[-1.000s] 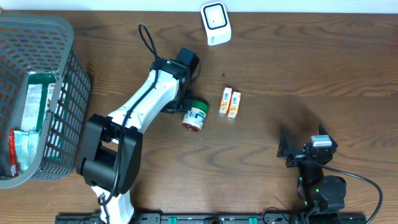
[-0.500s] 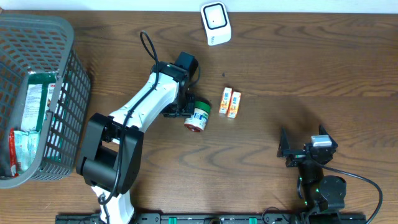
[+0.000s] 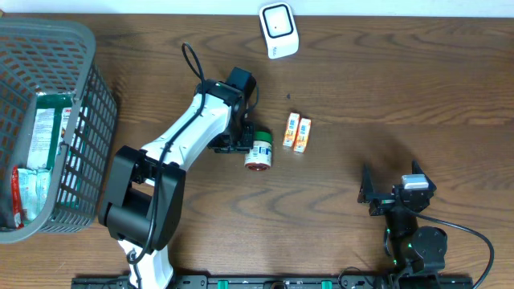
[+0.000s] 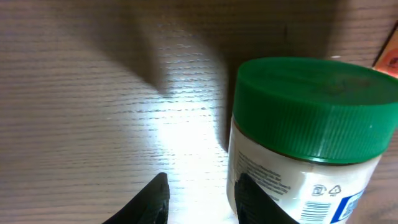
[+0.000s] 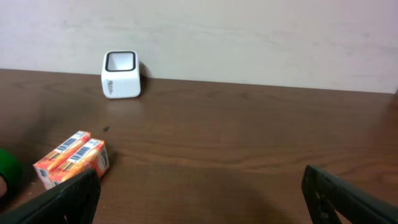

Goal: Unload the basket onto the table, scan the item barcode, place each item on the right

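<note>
Basket (image 3: 88, 96) far left, not involved. Left gripper (image 3: 241, 143): jaws narrowly apart, nothing between them, one finger against jar (image 3: 258, 152). Jar lies on its side mid-table, well short of scanner (image 3: 278, 30). Risk: round jar rolls into orange boxes (image 3: 296, 132), barcode turns away. Right gripper (image 3: 391, 189) spread wide, empty.

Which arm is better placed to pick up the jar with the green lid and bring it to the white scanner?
Left. The left gripper is right beside the jar, with its jaws slightly apart and empty. The right gripper is wide open near the table's front edge, far from the jar.
</note>
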Motion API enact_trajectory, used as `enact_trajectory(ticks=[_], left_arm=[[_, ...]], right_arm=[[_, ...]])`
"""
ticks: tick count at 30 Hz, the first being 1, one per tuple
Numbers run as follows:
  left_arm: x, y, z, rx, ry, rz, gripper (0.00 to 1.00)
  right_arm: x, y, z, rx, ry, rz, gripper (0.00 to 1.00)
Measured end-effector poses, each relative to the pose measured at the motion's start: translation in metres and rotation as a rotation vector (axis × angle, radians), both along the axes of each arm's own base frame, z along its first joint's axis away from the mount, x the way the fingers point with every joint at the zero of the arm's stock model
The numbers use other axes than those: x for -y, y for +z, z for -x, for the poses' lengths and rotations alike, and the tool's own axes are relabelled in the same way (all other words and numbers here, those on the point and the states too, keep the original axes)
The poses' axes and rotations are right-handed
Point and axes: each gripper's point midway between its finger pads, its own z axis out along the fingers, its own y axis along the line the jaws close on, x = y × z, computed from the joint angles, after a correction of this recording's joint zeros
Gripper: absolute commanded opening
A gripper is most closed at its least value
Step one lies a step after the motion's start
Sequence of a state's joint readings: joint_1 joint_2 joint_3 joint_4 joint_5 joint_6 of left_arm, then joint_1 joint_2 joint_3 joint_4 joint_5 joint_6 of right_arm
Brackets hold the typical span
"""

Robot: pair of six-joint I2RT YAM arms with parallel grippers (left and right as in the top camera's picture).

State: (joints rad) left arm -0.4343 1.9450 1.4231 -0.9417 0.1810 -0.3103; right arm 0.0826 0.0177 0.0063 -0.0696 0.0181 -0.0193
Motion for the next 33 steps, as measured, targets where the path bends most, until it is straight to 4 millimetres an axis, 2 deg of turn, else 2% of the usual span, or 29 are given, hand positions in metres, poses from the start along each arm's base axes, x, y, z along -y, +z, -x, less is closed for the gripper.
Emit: enact_trajectory(ticks=[8, 23, 33], left_arm=[[0.008, 0.000, 0.004, -0.002, -0.023, 0.005, 0.37], [0.009, 0.000, 0.003, 0.003, -0.023, 0.010, 0.37], [0.013, 0.017, -0.002, 0.055, -0.023, 0.040, 0.41]], right_arm=[[0.000, 0.000, 0.000, 0.000, 0.000, 0.000, 0.99], [0.000, 0.000, 0.000, 0.000, 0.000, 0.000, 0.99], [0.000, 0.000, 0.000, 0.000, 0.000, 0.000, 0.99]])
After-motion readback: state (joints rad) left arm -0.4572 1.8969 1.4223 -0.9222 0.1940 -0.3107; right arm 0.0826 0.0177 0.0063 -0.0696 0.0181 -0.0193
